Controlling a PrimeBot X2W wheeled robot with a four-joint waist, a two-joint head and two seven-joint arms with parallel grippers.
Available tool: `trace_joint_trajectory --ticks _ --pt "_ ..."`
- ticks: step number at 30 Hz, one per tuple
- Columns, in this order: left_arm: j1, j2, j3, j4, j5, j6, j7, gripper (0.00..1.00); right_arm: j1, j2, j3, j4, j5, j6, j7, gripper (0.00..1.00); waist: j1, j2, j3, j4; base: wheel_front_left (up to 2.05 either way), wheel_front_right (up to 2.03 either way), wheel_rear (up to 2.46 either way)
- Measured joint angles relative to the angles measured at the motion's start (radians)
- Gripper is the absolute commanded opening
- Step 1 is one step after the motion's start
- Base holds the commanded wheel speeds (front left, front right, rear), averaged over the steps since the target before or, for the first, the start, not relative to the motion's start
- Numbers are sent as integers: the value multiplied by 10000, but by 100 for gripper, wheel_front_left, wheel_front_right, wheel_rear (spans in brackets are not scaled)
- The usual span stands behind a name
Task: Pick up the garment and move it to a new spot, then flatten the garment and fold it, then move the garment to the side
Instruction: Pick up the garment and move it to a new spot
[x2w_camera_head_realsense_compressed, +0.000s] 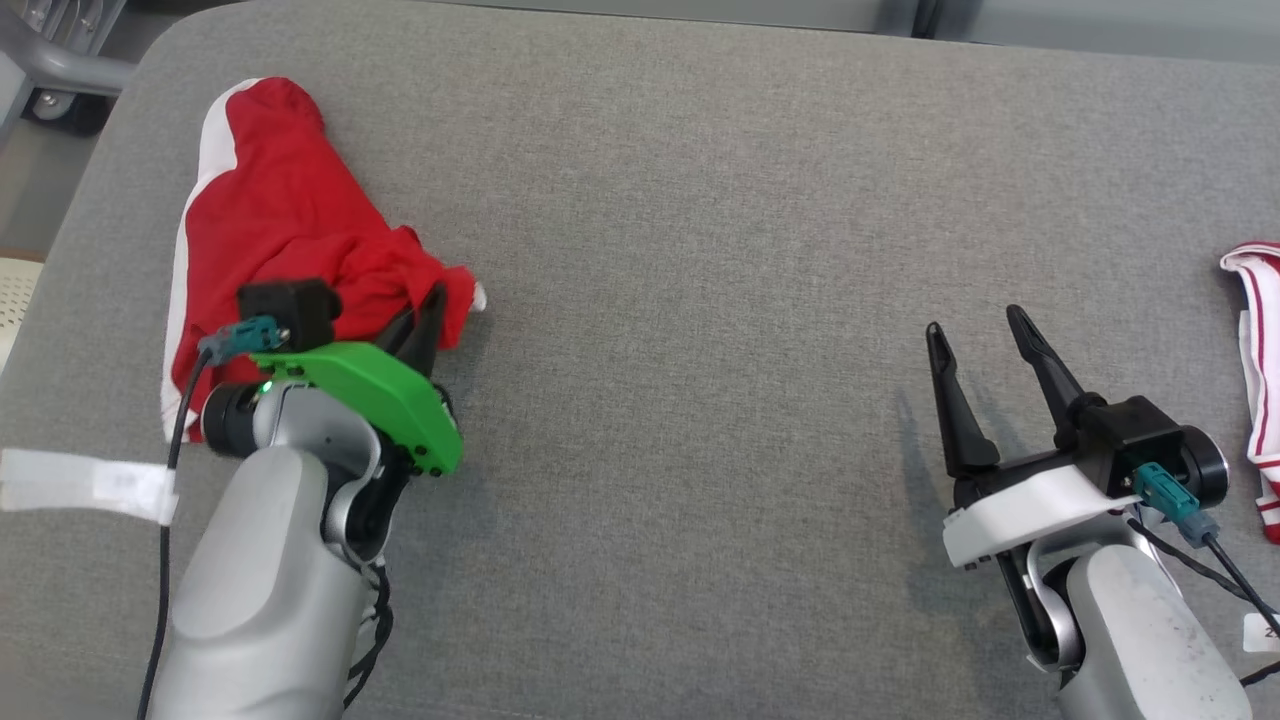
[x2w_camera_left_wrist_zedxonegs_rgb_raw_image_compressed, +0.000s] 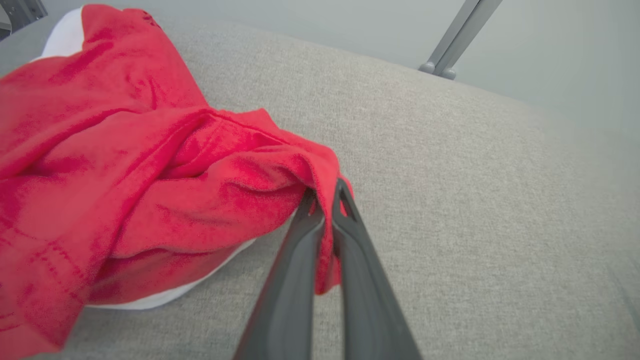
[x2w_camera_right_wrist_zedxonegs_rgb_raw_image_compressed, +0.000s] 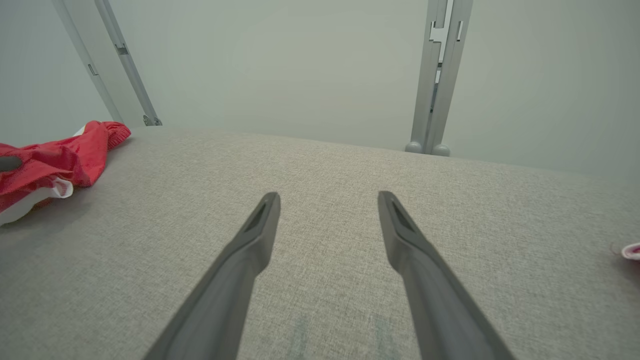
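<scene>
**Our left gripper (x2w_camera_left_wrist_zedxonegs_rgb_raw_image_compressed: 325, 194) pinches the red garment (x2w_camera_left_wrist_zedxonegs_rgb_raw_image_compressed: 150, 170) by its edge.**
We have a fold of the cloth clamped between the left fingertips. The rest lies crumpled ahead and to the left of that gripper on the grey padded surface (x2w_camera_head_realsense_compressed: 700, 250). Our right gripper (x2w_camera_head_realsense_compressed: 975, 322) has its fingers spread with nothing between them, well apart from the garment. A red-and-white striped cloth (x2w_camera_head_realsense_compressed: 1258, 330) lies off to its right.
</scene>
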Motion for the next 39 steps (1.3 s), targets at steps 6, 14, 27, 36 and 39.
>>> trace_joint_trajectory --ticks 6,14,27,36,39 --pt "-829 -17 -1655 -1639 -750 0 631 0 -187 232 188 -13 121 2 0 100 0 0 -58 -298 0 0 0" --pt "-1524 -21 -4180 -3674 -3080 0 1603 0 -373 477 332 -374 382 -278 0 100 0 0 -49 -1111 0 0 0" --pt "-2929 36 -5026 -3430 -3476 221 1639 0 -104 516 12 -1427 1003 -1106 0 100 0 0 409 -2672 0 0 0" --pt "-3563 359 -4502 -1375 -1925 911 1390 100 -87 529 1187 -1498 1929 -1160 0 100 0 1 918 -3920 0 0 0" --pt "-3469 970 -4573 -915 -1835 995 1668 100 -212 523 1762 -1223 1946 -1139 -2 100 0 0 1024 -4361 0 0 0"
